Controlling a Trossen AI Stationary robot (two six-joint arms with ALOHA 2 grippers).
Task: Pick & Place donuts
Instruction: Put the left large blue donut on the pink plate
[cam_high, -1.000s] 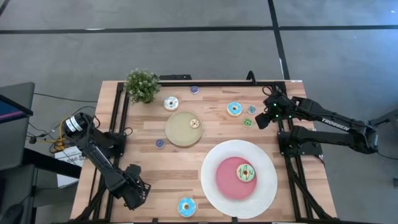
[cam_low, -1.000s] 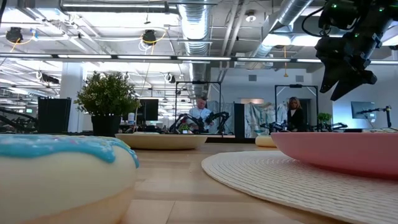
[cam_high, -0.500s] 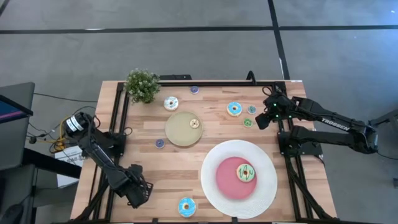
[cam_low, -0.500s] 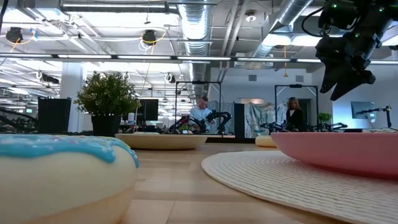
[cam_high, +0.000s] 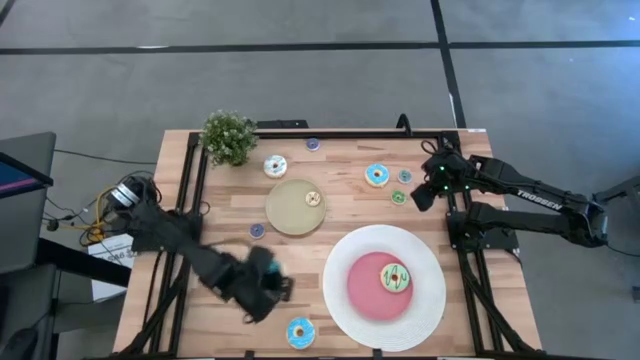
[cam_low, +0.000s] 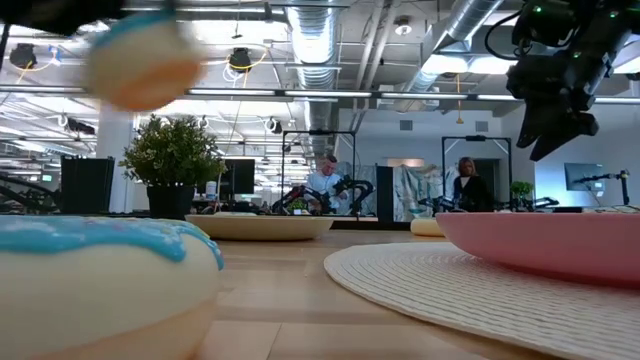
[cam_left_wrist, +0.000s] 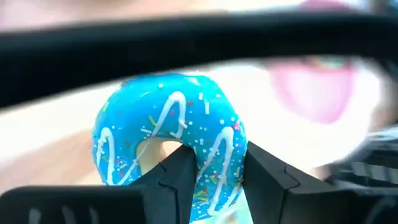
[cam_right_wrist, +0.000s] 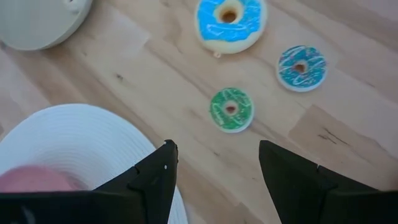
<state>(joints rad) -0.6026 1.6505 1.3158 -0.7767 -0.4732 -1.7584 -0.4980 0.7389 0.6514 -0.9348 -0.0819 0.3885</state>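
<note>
High view: the left gripper shows only as a smear over the near part of the table, near the blue donut but not touching it. That donut lies flat on the wood just beside the white plate. The right gripper hangs at the far right, close over a small green donut.

Low view: the blue donut fills the near left corner, resting on the table. A blurred cream-and-blue blob floats high on the left – it is a second blue donut, held in the left gripper.

Left wrist view: the fingers stand narrowly apart, with the second donut's ring clamped between them. We judge the risk here – so narrow a gap may ride onto the icing and shove the donut against the plate's rim, or pinch only its edge and drop it. Most of this view is smeared.

Right wrist view: the fingers stand wide and empty above the green donut; a careless descent could knock its neighbours.
</note>
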